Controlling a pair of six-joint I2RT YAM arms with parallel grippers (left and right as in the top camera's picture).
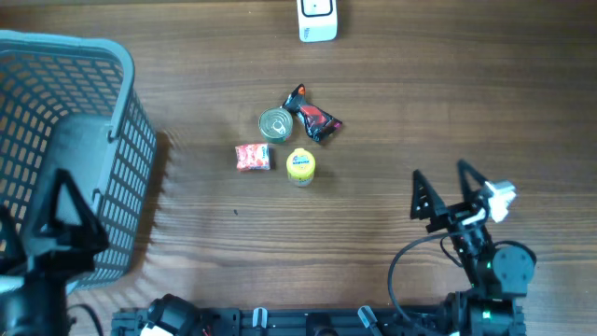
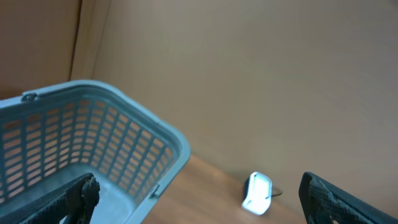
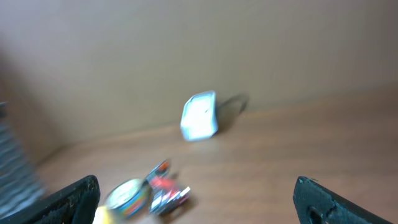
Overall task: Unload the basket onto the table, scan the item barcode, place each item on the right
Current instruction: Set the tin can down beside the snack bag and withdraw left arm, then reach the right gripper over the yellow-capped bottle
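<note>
Basket: far left; left fingers spread, empty, over it; rim snag possible.
Right fingers: spread, empty, near right.
Scanner: far centre.
Items: clustered mid-tabletop; a crowded pick may knock neighbours.

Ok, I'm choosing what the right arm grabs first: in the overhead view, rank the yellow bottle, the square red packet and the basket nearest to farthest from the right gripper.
1. The yellow bottle, mid-table, left of the right gripper.
2. The square red packet, just beyond the bottle, further left.
3. The basket, at the far left edge.
</note>
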